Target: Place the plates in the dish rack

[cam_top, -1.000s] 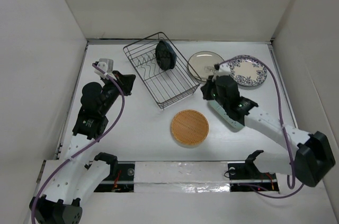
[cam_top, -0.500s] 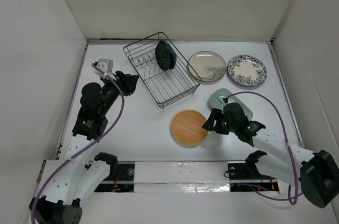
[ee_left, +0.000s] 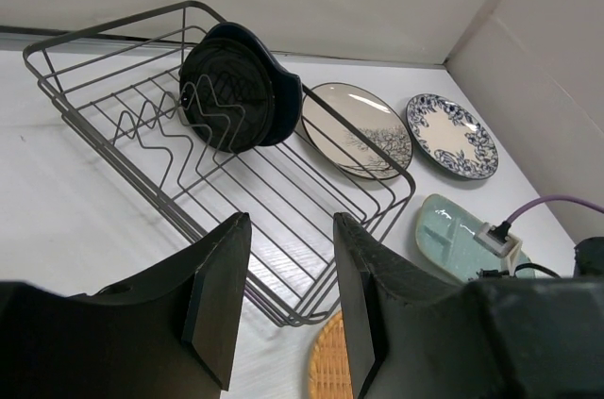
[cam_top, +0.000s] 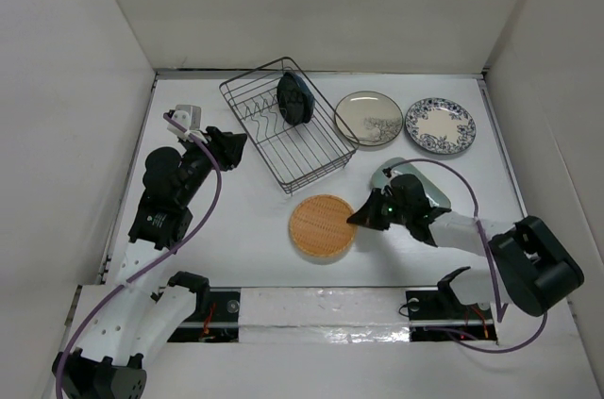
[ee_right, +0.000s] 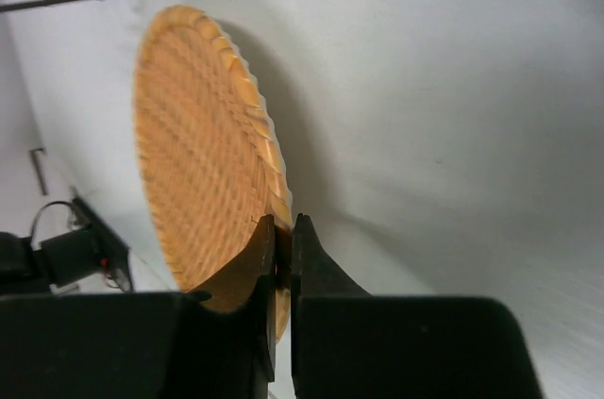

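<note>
Reaches low and leftward over the table (cam_top: 245,220) with the right arm, forearm nearly flat. Pinches the right gripper (cam_top: 359,218) fingers (ee_right: 307,257) tight on the right rim of the orange woven plate (cam_top: 321,226), in front of the dish rack (cam_top: 316,175). Holds the left arm bent, wrist raised beside the rack's left end, with the left gripper (cam_top: 231,142) fingers (ee_left: 222,286) spread and grasping nothing. Upright among the rack's prongs: the dark blue leaf plate (cam_top: 293,99). Flat on the table, right of the rack: the beige plate (cam_top: 367,119), the floral plate (cam_top: 440,126), the green plate (ee_left: 453,239).
</note>
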Motion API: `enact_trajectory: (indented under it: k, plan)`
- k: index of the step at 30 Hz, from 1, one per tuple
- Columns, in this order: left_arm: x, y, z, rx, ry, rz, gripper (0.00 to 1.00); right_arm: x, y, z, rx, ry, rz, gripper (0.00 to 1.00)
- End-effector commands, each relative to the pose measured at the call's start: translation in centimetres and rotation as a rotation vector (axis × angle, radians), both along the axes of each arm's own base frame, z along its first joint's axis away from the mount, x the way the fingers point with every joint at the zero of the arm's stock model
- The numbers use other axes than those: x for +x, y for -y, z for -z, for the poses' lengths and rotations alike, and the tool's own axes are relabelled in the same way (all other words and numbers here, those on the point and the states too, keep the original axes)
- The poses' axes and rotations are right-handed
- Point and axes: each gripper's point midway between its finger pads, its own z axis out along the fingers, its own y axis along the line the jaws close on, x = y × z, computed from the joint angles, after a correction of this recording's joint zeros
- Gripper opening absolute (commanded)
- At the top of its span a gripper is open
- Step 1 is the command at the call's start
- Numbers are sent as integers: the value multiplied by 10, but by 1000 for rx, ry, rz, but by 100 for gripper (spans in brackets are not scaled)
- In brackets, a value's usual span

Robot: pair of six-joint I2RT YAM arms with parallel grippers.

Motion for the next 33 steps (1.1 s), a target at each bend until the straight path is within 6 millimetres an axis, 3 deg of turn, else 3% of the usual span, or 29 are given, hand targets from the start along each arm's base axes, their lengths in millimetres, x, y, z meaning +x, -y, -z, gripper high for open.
enact_trajectory:
  k: [1, 5, 7, 8, 11, 12, 14, 15, 16, 17, 19, 20, 22, 23, 24, 25, 26, 27, 29, 30, 31, 32, 33]
  plan:
    - [-2, -2, -9, -1, 46, -4, 37, -14, 15, 18, -86, -19, -14, 0]
    - [-4, -3, -13, -6, 57, -7, 38, -14, 11, -21, -40, 70, -55, 0]
    - [-5, -3, -14, -8, 59, -8, 38, -18, 4, -60, 17, 142, -110, 0]
    - [-5, -3, -14, -8, 61, -8, 38, -8, -3, -96, 47, 228, -131, 0]
    - [-6, -4, -17, -10, 66, -13, 38, 1, -11, -164, 89, 395, -161, 0]
    - [-7, -5, -18, -9, 69, -16, 38, 17, -13, -207, 109, 500, -126, 0]
    - [-7, -7, -20, -6, 75, -27, 38, 41, -14, -244, 104, 606, -73, 0]
    - [-7, -8, -20, -5, 74, -31, 38, 65, -8, -283, 96, 713, 22, 0]
    - [-7, -8, -20, -5, 75, -33, 38, 84, -13, -279, 56, 704, 51, 0]
    - [-6, -9, -19, -3, 73, -39, 38, 99, -13, -288, 17, 742, 68, 0]
    - [-6, -9, -18, 0, 69, -41, 38, 132, -18, -336, 6, 872, 138, 0]
    - [-6, -10, -18, 0, 69, -42, 38, 160, -24, -320, -63, 841, 165, 0]
    - [-6, -10, -20, 0, 74, -44, 38, 187, -32, -339, -158, 939, 196, 0]
    - [-6, -10, -18, 1, 70, -45, 38, 199, -31, -370, -162, 1005, 238, 0]
    - [-6, -10, -19, 1, 71, -44, 38, 219, -44, -354, -237, 1010, 211, 0]
    - [-6, -10, -19, 2, 72, -42, 38, 233, -45, -360, -272, 1034, 233, 0]
    - [-6, -10, -18, 2, 72, -44, 38, 242, -47, -391, -264, 1090, 267, 0]
    - [-6, -9, -18, 1, 70, -41, 38, 263, -55, -367, -344, 1069, 239, 0]
    - [-7, -7, -18, 6, 67, -34, 38, 281, -59, -370, -413, 1093, 266, 0]
    - [-5, -8, -16, 8, 61, -42, 38, 284, -64, -391, -428, 1129, 271, 0]
    - [-6, -5, -16, 9, 62, -28, 38, 301, -69, -372, -492, 1115, 262, 0]
    - [-6, -4, -15, 8, 60, -25, 38, 304, -76, -372, -513, 1127, 263, 0]
    - [-6, -4, -15, 9, 58, -25, 38, 304, -82, -388, -530, 1164, 272, 0]
